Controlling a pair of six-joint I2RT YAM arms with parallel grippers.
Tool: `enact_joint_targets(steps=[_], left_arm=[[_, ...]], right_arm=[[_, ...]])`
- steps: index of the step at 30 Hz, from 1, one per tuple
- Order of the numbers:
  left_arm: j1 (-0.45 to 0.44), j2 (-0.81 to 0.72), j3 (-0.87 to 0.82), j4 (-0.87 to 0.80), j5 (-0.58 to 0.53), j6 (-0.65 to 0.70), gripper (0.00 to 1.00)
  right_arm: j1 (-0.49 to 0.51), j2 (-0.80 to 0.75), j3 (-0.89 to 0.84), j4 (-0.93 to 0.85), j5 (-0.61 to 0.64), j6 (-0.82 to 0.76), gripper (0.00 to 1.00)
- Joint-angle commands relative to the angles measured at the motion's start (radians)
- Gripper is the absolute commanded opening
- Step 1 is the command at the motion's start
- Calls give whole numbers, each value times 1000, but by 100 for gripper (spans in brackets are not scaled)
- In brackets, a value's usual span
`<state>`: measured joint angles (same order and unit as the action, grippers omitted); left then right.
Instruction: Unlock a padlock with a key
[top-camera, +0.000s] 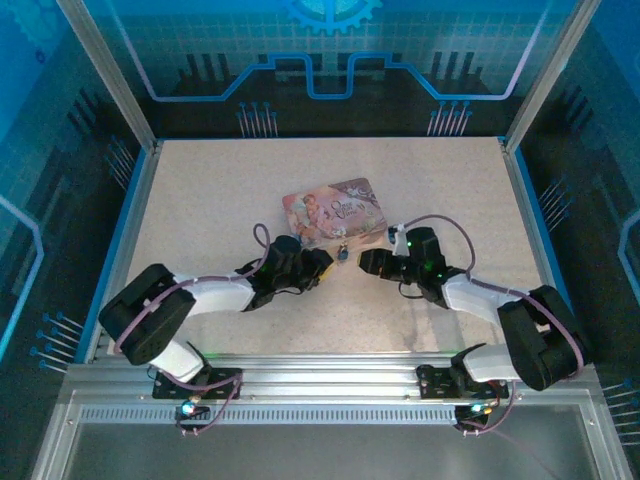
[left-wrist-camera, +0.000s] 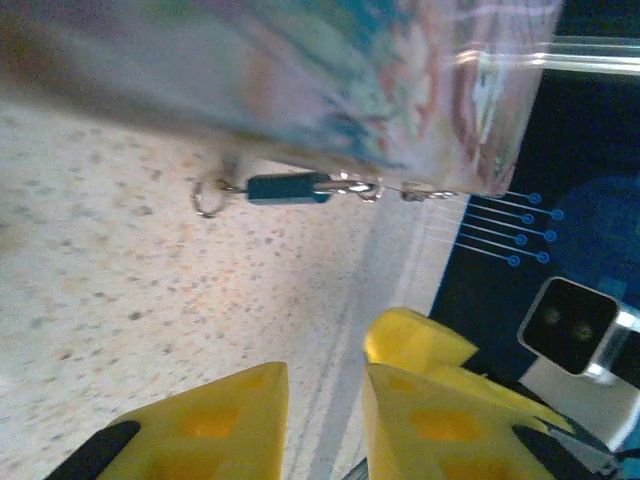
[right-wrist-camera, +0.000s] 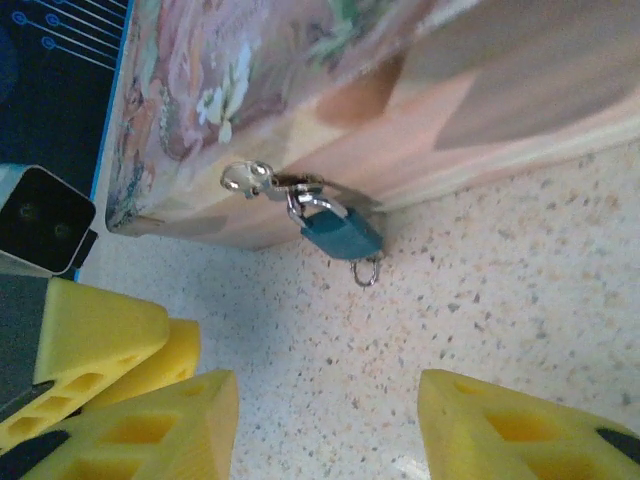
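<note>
Padlock (right-wrist-camera: 342, 232): teal body, hanging by its shackle from the clasp on the pink tin (right-wrist-camera: 200, 90), low over the counter (right-wrist-camera: 480, 300) and between the two grippers. The shackle looks seated, so I judge it not yet unlocked. A small wire ring (right-wrist-camera: 365, 272) sits at the body's lower end. This may be the key already in the keyway; cannot tell. Left gripper (left-wrist-camera: 325, 385): jaws narrowly apart, empty. Right gripper (right-wrist-camera: 330, 400): jaws wide, empty, aimed at the padlock. Remaining: grip the key, turn it, free the shackle.
</note>
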<state>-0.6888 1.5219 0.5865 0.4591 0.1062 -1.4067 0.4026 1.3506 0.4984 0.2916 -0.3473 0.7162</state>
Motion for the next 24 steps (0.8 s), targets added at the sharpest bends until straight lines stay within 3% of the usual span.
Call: enact_joint_targets(steps=[1, 8, 16, 24], left_arm=[[4, -85, 10, -164, -32, 112, 33], [4, -182, 58, -390, -84, 283, 47], [3, -208, 64, -486, -110, 364, 53], [3, -210, 84, -530, -123, 443, 56]], right_arm=[[-16, -21, 115, -146, 7, -173, 59], [-32, 112, 350, -300, 29, -325, 72], [-35, 336, 619, -514, 77, -447, 76], [-13, 398, 613, -634, 92, -435, 76]])
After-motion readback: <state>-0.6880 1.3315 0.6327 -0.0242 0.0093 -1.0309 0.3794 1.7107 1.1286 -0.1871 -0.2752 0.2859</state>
